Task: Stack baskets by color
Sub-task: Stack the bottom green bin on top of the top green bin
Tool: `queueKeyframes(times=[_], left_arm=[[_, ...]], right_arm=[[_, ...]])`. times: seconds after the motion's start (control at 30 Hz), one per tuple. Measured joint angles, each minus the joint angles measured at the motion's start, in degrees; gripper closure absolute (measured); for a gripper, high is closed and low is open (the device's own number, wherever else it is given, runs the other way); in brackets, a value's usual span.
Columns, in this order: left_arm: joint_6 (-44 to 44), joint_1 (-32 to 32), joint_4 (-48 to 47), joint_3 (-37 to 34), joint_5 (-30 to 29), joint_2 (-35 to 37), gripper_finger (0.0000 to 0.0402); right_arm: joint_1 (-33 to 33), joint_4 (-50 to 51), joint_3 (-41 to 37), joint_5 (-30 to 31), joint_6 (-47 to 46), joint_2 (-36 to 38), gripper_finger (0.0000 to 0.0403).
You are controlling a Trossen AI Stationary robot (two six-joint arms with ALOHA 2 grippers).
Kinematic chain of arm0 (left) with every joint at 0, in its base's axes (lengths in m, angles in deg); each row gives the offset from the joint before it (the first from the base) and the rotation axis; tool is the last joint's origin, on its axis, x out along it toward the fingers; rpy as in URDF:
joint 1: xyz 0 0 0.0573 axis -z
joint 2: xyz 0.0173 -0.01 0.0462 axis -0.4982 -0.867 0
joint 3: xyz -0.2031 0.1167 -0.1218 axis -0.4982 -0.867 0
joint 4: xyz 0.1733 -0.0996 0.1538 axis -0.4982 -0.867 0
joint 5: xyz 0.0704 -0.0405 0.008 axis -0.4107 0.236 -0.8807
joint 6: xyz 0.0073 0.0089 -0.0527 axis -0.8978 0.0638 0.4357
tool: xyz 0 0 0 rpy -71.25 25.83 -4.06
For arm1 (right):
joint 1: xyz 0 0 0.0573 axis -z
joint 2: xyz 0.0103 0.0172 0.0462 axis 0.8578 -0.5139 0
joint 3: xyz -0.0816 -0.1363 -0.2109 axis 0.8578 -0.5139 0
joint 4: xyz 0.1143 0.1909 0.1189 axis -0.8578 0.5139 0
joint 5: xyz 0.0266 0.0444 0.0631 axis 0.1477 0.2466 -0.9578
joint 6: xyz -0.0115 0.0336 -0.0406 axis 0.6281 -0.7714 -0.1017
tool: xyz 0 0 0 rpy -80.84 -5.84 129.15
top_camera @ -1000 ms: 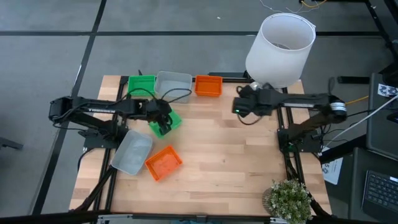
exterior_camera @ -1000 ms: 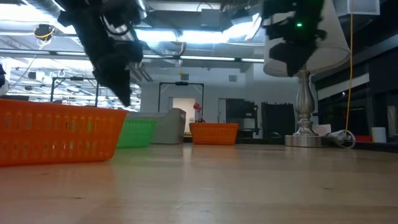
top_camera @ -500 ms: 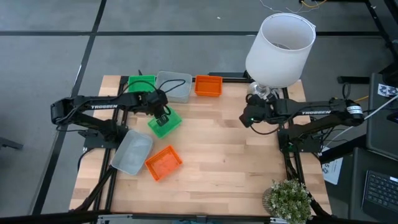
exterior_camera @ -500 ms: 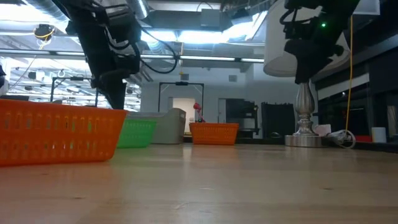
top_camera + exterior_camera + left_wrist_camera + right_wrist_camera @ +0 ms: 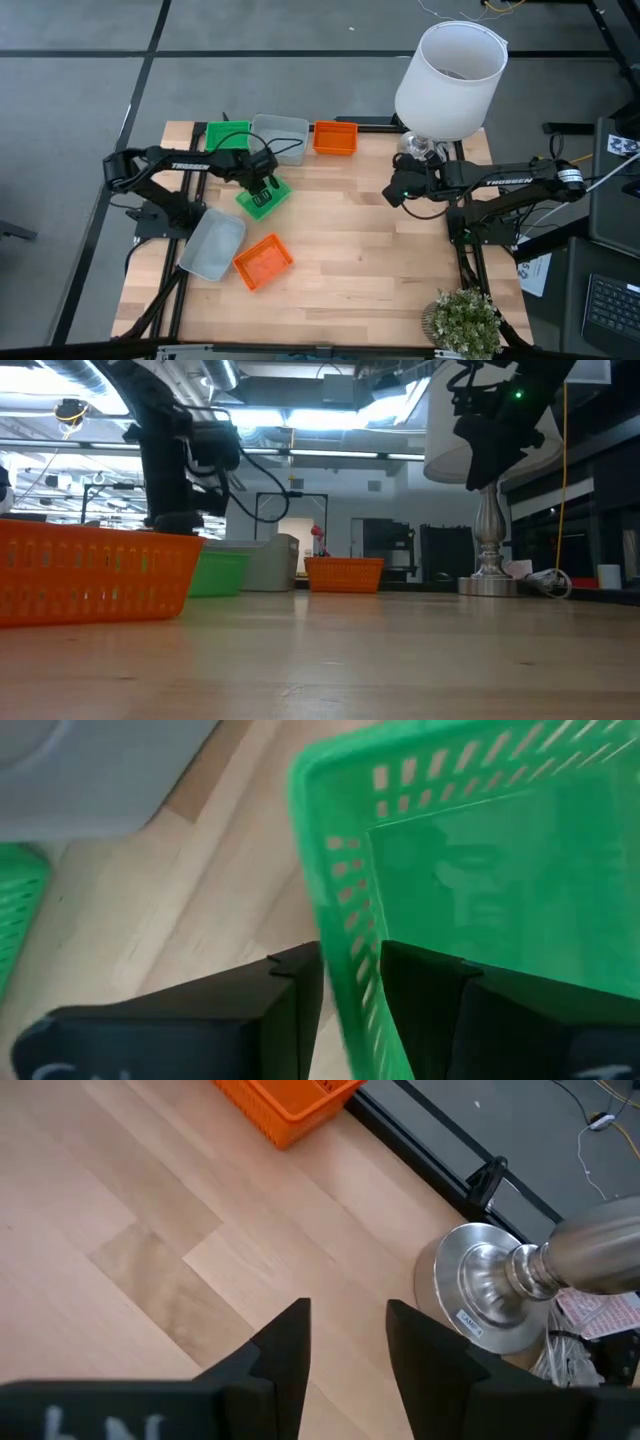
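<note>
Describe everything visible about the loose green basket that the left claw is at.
The green basket is a small, shallow rectangular tray of bright green plastic with slotted walls and a flared rim. It lies askew on the wooden table, apart from the back row. The left claw straddles one wall, one finger inside and one outside.

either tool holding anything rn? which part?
Left tool holds nothing yet; it straddles the loose green basket's rim wall, one finger inside, one outside. Right tool is open over bare table, holding nothing.
</note>
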Motion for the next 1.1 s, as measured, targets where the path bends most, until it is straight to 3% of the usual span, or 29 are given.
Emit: queueKeyframes(times=[0.23,0.4,0.6,0.73,0.9,1.1], left_arm=[[1.03,0.66,-3.74,0.11,0.84,0.62,0.0392],[4.32,1.01,-20.22,5.54,-1.14,5.61,0.0401],[8.71,1.16,-42.43,22.0,-7.89,9.01,0.0401],[8.23,-1.45,-51.51,35.71,-12.93,8.59,0.0401],[1.08,-8.93,-57.36,51.1,-14.8,3.59,0.0401],[-8.29,-18.07,-57.62,65.48,-14.5,-6.36,0.0401]], right_arm=[[0.0,0.03,0.0,0.16,0.03,-0.02,0.0269],[0.0,0.07,0.0,0.16,1.13,-0.02,0.0269],[0.0,0.03,0.0,0.14,1.54,-0.04,0.0269],[0.0,-0.11,0.0,0.14,1.55,-0.04,0.0269],[0.0,-0.88,0.0,0.14,2.17,-0.04,0.0269],[0.0,-3.36,0.0,0.14,4.57,-0.04,0.0269]])
